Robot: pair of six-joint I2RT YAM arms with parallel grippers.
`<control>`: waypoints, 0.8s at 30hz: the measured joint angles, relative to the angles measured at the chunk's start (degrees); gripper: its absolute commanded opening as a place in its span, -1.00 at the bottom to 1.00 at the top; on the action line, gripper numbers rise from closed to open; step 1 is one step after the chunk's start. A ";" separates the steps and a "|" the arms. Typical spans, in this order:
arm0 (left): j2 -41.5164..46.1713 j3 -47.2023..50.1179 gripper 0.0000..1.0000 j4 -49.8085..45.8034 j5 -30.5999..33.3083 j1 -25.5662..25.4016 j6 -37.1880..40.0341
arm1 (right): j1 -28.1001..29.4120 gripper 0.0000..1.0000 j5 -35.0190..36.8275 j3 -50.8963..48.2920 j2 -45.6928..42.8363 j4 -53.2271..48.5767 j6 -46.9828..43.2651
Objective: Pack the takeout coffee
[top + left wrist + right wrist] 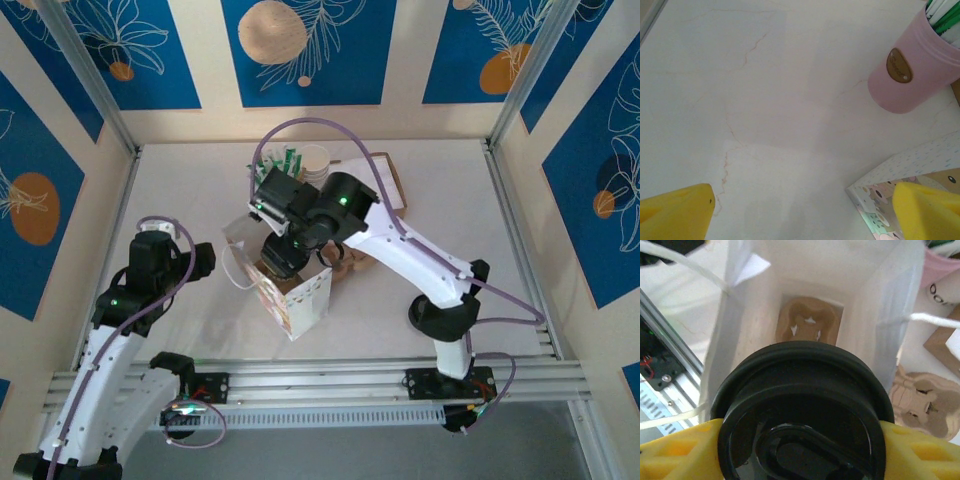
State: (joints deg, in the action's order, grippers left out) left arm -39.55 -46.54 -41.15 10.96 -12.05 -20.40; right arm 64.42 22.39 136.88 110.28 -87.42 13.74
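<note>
While the right pincer (800, 455) is clenched on the takeout coffee (800, 405), its yellow fingers (675, 450) pressing at either side of the black lid, we see the cup hanging over the open mouth of the white paper bag (875, 330). Whether the pads bear on the lid or on the paper just under it, we cannot tell. In the overhead view the bag (305, 300) stands around the middle of the counter (765, 100), somewhat toward its near edge. At the bag's bottom lies a cardboard cup carrier (809, 320), and a second carrier (925, 400) lies on the counter just beside the bag. The left pincer (800, 215) is released and grasps nothing, hanging over bare counter near a corner of the bag, with the pink straw holder (915, 75) farther toward the far edge.

We judge the lowering to be the risky part. The cup sits closer to the bag's near wall than to the carrier's well, so a straight descent could rub that wall and push the light bag over, since nothing steadies it. The cord handles (935, 320) at the mouth could snag a finger. If the grip is on the lid alone, the lid could pop loose. A release off-centre could leave the cup tilted in the carrier.
</note>
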 measured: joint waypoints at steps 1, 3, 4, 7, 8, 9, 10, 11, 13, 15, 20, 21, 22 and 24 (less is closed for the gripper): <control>0.00 0.00 0.83 0.00 -0.02 0.04 0.00 | 0.00 0.26 -0.02 0.00 0.70 -0.57 0.09; 0.00 0.00 0.84 0.00 -0.02 0.13 0.00 | 0.00 0.24 -0.15 0.04 2.01 -1.62 0.28; -0.02 0.00 0.84 0.00 -0.02 0.17 0.00 | 0.00 0.24 -0.15 0.09 2.58 -2.21 0.48; -0.02 0.00 0.83 0.00 -0.02 0.20 0.00 | 0.00 0.23 -0.09 0.81 4.20 -3.89 1.57; -0.02 0.00 0.84 0.00 -0.02 0.22 0.00 | 0.00 0.23 -0.04 0.81 4.50 -4.15 2.03; -0.02 0.00 0.84 0.00 -0.04 0.22 0.00 | -0.02 0.23 -0.04 0.81 4.74 -4.42 2.47; -0.02 0.00 0.83 0.00 -0.09 0.22 0.00 | -0.04 0.23 -0.09 0.81 4.92 -4.74 3.04; -0.02 0.00 0.84 0.00 -0.17 0.22 0.00 | -0.04 0.22 -0.13 0.79 4.98 -4.96 3.54; -0.02 0.00 0.84 0.00 -0.22 0.22 0.00 | -0.04 0.21 -0.15 0.74 5.03 -4.98 4.79; 0.00 0.00 0.83 0.00 -0.22 0.22 0.00 | -0.04 0.21 -0.15 0.72 5.03 -4.96 5.97; 0.00 0.00 0.84 0.00 -0.22 0.22 0.00 | 0.09 0.20 -0.13 0.70 5.29 -4.83 8.98; 0.00 0.00 0.84 0.00 -0.24 0.26 0.00 | 0.09 0.19 -0.09 0.79 5.51 -4.90 9.55; 0.00 0.00 0.84 0.00 -0.24 0.26 0.00 | 0.09 0.19 0.00 0.87 5.84 -5.03 10.03; 0.00 0.00 0.84 0.00 -0.39 0.31 0.00 | 0.07 0.20 0.31 0.94 6.64 -5.29 10.91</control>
State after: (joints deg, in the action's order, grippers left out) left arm -39.55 -46.54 -41.15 10.57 -11.75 -20.40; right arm 64.49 22.70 137.82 116.92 -92.71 24.64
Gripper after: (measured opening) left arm 0.917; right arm 0.665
